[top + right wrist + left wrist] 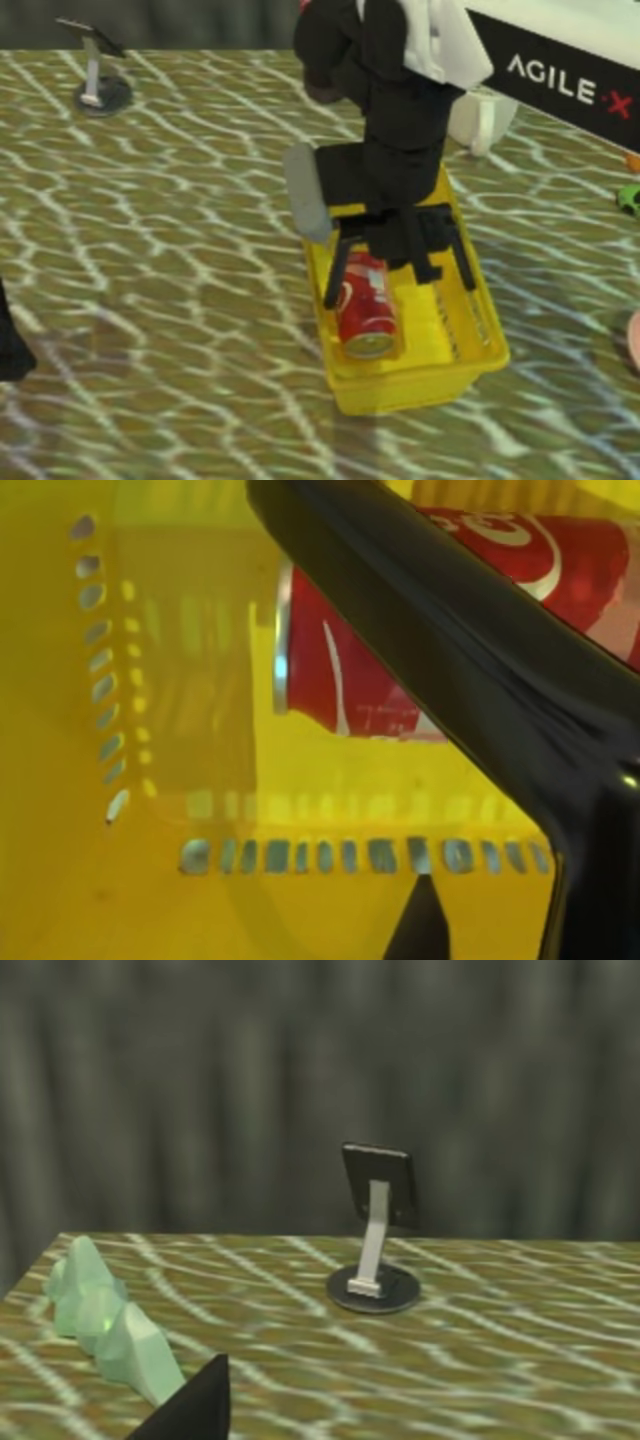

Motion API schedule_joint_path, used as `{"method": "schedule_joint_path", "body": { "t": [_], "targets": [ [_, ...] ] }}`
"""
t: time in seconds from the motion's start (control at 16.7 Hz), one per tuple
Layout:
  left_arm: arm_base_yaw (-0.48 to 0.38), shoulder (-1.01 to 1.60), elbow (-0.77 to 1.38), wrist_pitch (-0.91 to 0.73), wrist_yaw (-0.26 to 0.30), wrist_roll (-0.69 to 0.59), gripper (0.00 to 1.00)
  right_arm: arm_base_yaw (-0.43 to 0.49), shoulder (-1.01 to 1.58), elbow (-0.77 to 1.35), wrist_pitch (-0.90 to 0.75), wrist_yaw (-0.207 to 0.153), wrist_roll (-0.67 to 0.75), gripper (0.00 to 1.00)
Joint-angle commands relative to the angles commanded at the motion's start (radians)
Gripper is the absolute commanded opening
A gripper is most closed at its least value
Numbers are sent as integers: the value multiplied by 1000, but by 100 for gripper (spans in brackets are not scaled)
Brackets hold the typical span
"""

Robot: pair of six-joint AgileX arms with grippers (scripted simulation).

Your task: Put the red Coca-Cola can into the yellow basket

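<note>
Right gripper (385, 262) spread over can (366, 305) in basket (480, 330).

rendered simulation, patterned table (180, 300), grey curtain (200, 1090)

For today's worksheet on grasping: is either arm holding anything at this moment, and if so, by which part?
Nothing appears held. The red Coca-Cola can lies on its side inside the yellow basket, with the right gripper above it, jaws apart. The left arm is parked at the table's left edge.
</note>
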State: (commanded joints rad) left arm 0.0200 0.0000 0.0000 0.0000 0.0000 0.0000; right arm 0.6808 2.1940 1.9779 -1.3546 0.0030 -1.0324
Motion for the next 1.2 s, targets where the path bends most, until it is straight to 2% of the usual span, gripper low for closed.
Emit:
{"method": "schedule_joint_path", "body": {
  "t": [1.2],
  "targets": [
    [0,0,0,0,0,0,100,0,0,0,0,0,0,0]
  ]
}}
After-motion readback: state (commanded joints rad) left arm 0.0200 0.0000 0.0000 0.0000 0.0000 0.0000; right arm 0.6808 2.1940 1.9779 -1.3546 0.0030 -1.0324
